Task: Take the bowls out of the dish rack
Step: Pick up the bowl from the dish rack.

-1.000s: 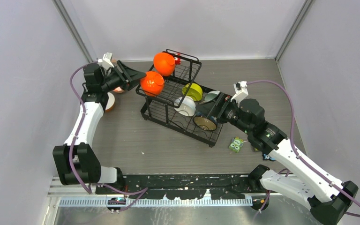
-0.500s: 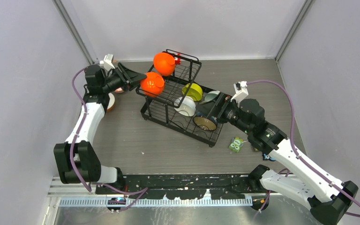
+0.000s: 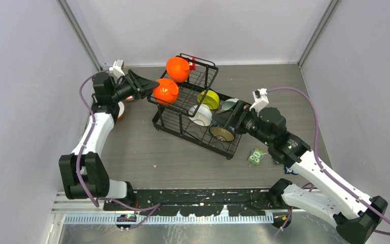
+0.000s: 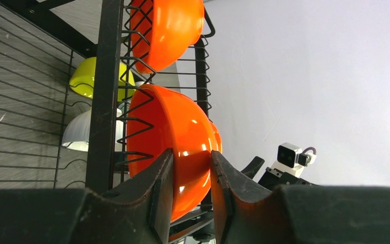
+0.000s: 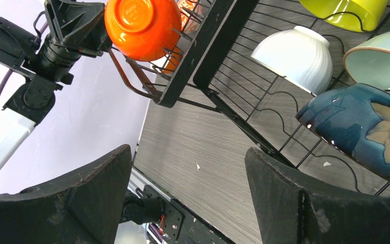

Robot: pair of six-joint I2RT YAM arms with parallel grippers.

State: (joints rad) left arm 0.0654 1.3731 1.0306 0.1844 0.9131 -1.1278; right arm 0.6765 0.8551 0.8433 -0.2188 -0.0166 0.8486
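At the dish rack (image 5: pixel 208 48) upper tier | left hand (image 4: pixel 190 162) pinches near orange bowl (image 4: pixel 183 132) wall, bowl seated in wires | right hand (image 5: pixel 188 152) spread beside dark blue bowl (image 5: pixel 360 127) | judged early: six bowls racked

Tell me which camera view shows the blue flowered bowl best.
The right wrist view: the blue bowl is close, its flower pattern clear, tilted in the rack. The top view shows it small, mostly its tan inside. The left wrist view does not show it.
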